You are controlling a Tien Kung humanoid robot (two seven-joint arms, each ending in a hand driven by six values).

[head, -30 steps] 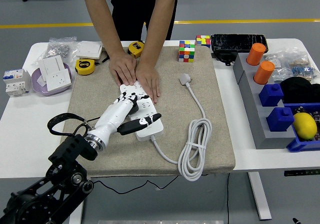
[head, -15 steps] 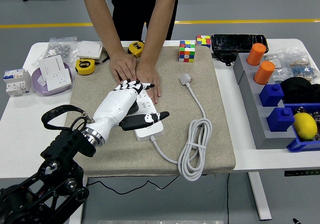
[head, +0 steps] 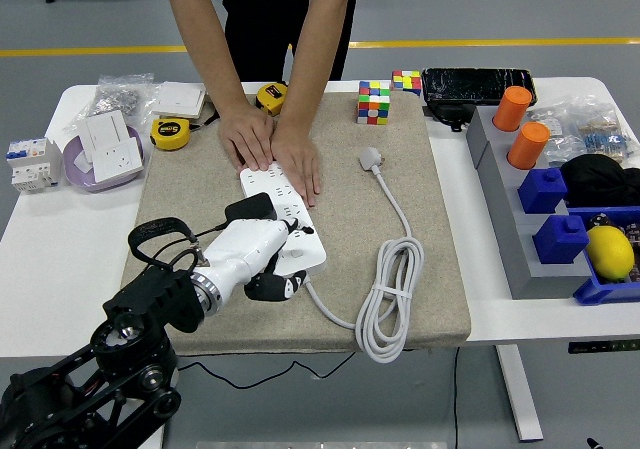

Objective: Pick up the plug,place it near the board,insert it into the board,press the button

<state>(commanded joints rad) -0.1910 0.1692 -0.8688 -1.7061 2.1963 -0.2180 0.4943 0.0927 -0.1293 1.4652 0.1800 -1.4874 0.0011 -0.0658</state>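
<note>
One white plug (head: 371, 157) lies free; left robot hand (head: 268, 256) curled, empty, on power strip (head: 290, 214).

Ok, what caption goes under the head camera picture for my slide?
Robot's left hand rests on the power strip a person's hands steady; its plug lies unplugged.

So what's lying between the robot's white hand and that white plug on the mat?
In the head view, the white power strip and bare beige mat lie between the robot's left hand and the white plug.
</note>
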